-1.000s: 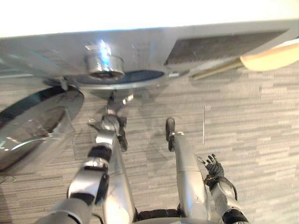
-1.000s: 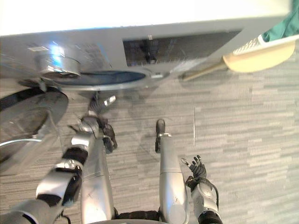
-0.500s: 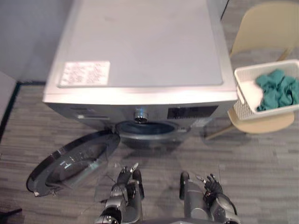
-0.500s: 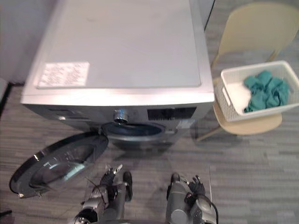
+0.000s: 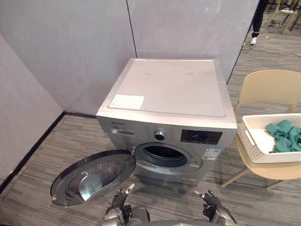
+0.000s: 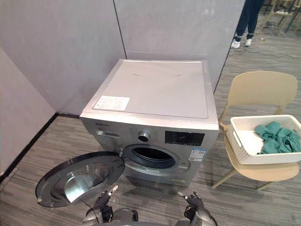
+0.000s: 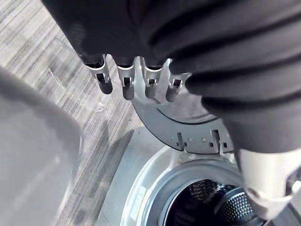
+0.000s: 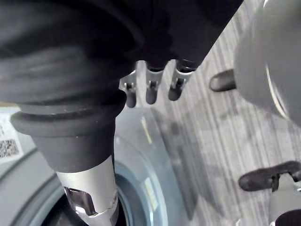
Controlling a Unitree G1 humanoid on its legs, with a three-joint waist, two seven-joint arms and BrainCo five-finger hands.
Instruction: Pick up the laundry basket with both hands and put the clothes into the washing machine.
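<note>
Left hand [image 5: 119, 201] and right hand [image 5: 211, 204] hang slack, empty; laundry basket [image 5: 254, 147] on chair [image 5: 268, 87] beside open-doored washing machine [image 5: 174, 87].

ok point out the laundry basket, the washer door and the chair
laundry basket [image 6: 247, 141]: right eye view, bare white inside
washer door [image 6: 80, 181]: right eye view, middle of glass
chair [image 6: 261, 92]: right eye view, backrest

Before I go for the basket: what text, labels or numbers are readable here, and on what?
White sticker on the washing machine lid: print too small to read.
Lettering on the control panel: too small to read.
Dark display: no legible digits.
Blue-and-white sticker beside the door opening: too small to read.
Square code label in the right wrist view: blurred.
Laundry basket: no text seen.
</note>
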